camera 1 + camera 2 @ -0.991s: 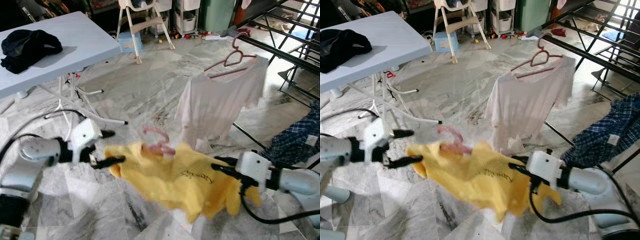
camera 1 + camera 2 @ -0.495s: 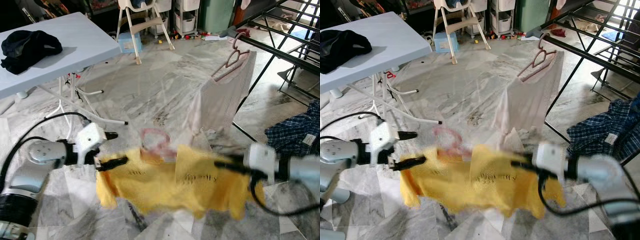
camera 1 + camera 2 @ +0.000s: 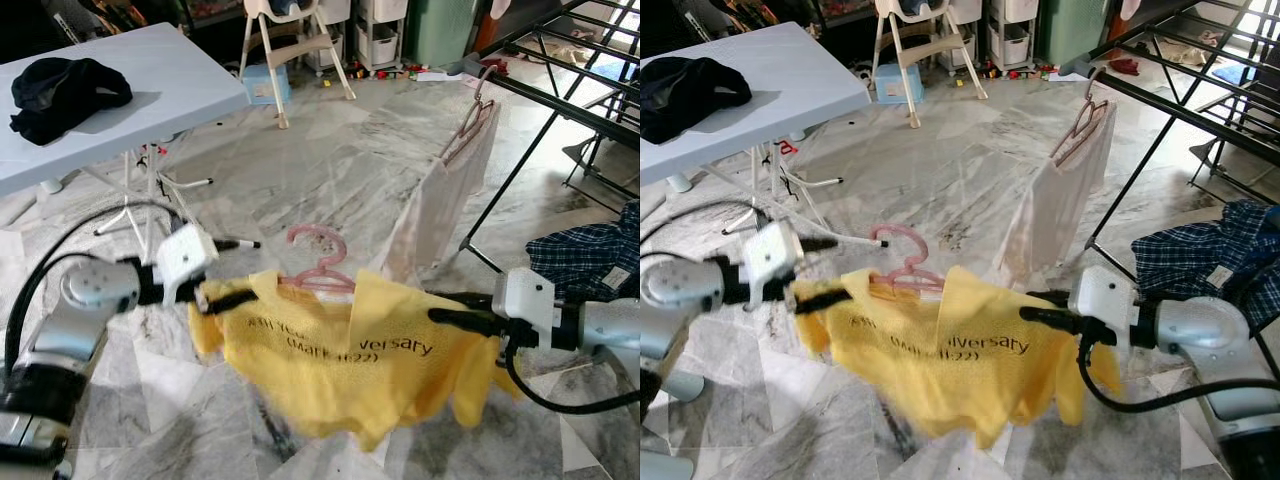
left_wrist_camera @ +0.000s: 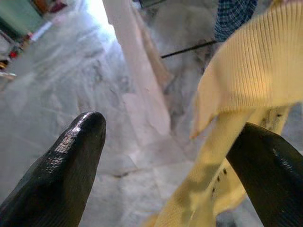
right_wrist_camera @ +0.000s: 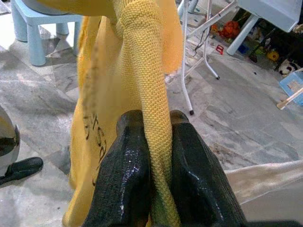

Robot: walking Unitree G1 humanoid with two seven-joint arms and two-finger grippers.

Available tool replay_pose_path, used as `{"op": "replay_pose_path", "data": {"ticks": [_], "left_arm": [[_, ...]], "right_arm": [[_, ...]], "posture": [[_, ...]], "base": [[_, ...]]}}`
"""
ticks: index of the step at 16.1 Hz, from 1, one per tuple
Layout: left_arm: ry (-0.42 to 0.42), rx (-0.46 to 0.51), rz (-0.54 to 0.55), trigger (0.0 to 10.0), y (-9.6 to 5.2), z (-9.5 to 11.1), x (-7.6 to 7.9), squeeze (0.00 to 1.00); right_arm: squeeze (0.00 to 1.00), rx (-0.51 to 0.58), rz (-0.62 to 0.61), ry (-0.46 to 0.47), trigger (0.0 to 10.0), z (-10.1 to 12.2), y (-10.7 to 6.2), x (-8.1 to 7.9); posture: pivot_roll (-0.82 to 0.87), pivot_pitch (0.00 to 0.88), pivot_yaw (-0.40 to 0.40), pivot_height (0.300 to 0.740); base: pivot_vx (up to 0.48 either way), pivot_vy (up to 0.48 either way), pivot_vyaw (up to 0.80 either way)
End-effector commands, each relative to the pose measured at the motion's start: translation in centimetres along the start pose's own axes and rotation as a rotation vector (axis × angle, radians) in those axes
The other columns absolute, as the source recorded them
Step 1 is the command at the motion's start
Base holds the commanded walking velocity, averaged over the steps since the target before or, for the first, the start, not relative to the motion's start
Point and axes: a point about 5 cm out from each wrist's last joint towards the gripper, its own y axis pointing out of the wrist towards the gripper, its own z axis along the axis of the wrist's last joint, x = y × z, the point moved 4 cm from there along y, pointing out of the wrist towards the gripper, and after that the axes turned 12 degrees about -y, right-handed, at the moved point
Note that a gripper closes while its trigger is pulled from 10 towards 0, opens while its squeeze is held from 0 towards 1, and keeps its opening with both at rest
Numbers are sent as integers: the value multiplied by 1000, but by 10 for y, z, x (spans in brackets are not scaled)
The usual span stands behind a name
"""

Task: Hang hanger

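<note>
A yellow T-shirt (image 3: 350,365) with black print hangs spread between my two grippers above the marble floor. A pink hanger (image 3: 318,265) sits in its collar, hook upward. My left gripper (image 3: 250,270) is open at the shirt's left shoulder, and the fabric drapes over its lower finger (image 4: 265,175). My right gripper (image 3: 440,307) is shut on the shirt's right shoulder, the knit hem pinched between its fingers (image 5: 132,156). A black drying rack (image 3: 560,95) stands at the right, with a white shirt (image 3: 440,200) on a pink hanger hung from its bar.
A white folding table (image 3: 170,80) at the left carries a black garment (image 3: 68,90); its legs and a black cable are near my left arm. A plaid shirt (image 3: 590,265) lies by the rack. A high chair (image 3: 290,40) and boxes stand at the back.
Both arms have lifted the yellow shirt and pulled it flatter, so the print now reads clearly. The white shirt on the rack has swung edge-on.
</note>
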Motion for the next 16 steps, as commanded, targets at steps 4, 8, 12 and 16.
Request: {"op": "replay_pose_path", "data": {"ticks": [4, 8, 12, 16], "left_arm": [[-9, -38, 9, 10000, -7, -11, -6, 0], [-41, -81, -44, 10000, -1, -26, 2, 1000], [-104, -89, -124, 0, 1, -30, 11, 0], [-106, -68, -158, 0, 1, -24, 14, 0]], "right_arm": [[0, 40, -14, -26, 10000, 12, -2, 7], [0, 69, -6, -8, 10000, 19, -2, 5], [0, 66, -10, -4, 10000, 18, -3, 6], [0, 55, -6, 12, 10000, 15, -3, 3]], "posture": [[-131, 86, 94, 740], [-136, 87, 96, 740], [-138, 90, 95, 740], [-136, 93, 93, 740]], "base": [[0, 0, 0], [0, 0, 0], [0, 0, 0], [0, 0, 0]]}}
